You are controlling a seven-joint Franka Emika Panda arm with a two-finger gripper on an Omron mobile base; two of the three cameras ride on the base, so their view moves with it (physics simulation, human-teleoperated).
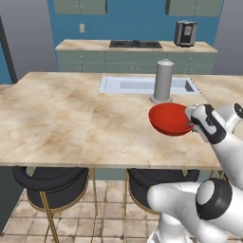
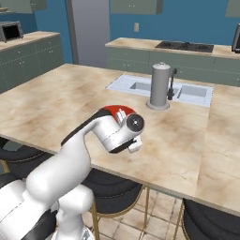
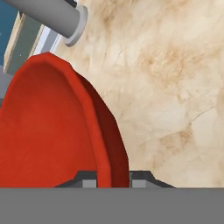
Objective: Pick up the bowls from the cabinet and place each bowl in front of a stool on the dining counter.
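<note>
My gripper [image 1: 191, 119] is shut on the rim of the glossy red bowl [image 1: 169, 118], holding it tilted low over the dining counter [image 1: 71, 118], just in front of the grey paper-towel holder [image 1: 163, 80]. In the hand view the bowl's [image 3: 52, 131] rim runs down between the finger tips of the gripper [image 3: 113, 181], with marble [image 3: 175, 87] beyond. From the right base view only a red sliver of the bowl [image 2: 115, 109] shows behind my wrist. Black stools [image 1: 50, 182] [image 1: 142, 182] stand under the counter's near edge. The cream-white bowl is out of view.
A steel sink [image 1: 137, 85] lies behind the paper-towel holder. More stools [image 2: 112, 192] [image 2: 211, 220] line the near side. At the back are a wall worktop with a hob [image 1: 136, 44], a coffee machine [image 1: 185, 33] and grey-green wall cupboards [image 1: 79, 5].
</note>
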